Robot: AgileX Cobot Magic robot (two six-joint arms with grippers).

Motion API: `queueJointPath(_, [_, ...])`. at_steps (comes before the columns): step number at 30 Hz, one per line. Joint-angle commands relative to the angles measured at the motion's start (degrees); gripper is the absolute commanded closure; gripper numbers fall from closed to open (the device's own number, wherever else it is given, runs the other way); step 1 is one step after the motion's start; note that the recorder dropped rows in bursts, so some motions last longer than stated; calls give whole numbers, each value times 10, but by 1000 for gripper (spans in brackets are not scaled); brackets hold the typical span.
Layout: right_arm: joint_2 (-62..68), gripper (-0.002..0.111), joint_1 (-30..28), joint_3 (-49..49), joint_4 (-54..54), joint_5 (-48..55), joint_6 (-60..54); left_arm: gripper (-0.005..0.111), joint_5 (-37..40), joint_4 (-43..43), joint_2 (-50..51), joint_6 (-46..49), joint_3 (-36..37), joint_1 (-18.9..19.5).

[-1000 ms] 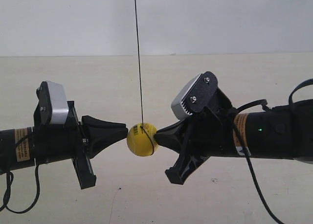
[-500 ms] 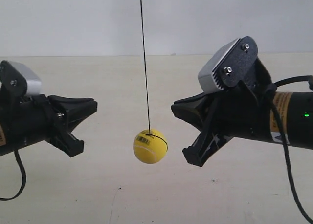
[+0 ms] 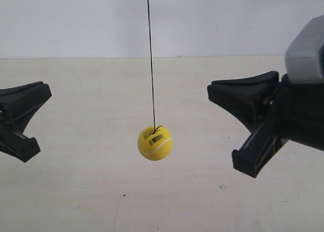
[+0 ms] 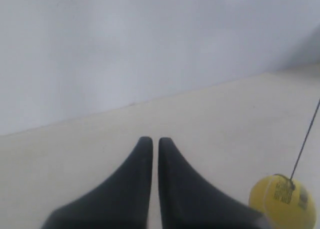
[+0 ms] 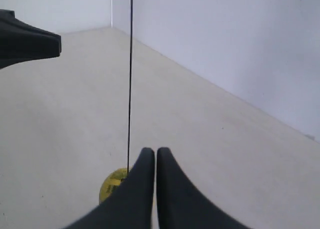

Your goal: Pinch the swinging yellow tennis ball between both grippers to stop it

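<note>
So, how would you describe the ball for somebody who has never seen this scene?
Over the pale table, a thin dark string hangs down. At its end is the yellow tennis ball, the only round, bright thing in view, wearing a small barcode sticker.

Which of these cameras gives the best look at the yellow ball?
The exterior view: the yellow tennis ball hangs whole and unobstructed, its sticker and string clear. The left wrist view crops it at the frame edge; the right wrist view hides most of it behind the right tool.
</note>
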Motion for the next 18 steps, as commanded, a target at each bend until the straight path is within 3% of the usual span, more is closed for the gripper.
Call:
queueJointPath(1, [-77,108,0,22,14,2,25,102,15,-7,-86,-29,22,-2])
queueJointPath(18, [-328,108,0,40,12,66,105,102,185,26,-428,-167,48,-2])
